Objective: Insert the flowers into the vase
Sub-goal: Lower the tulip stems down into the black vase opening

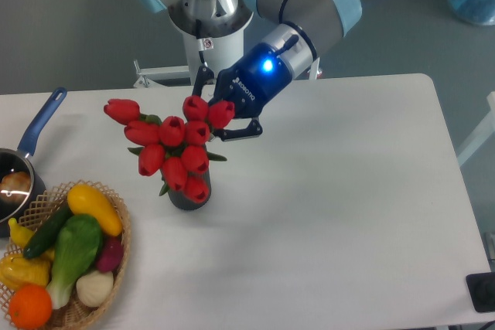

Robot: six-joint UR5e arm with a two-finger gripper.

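While jaws (pixel 219 120) grip the flowers (pixel 172 143), stems reach into the vase (pixel 188 195), basket (pixel 116 256) holding produce

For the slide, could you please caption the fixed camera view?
UR5e gripper holding a bunch of red tulips over the matte black ribbed vase on the white table.
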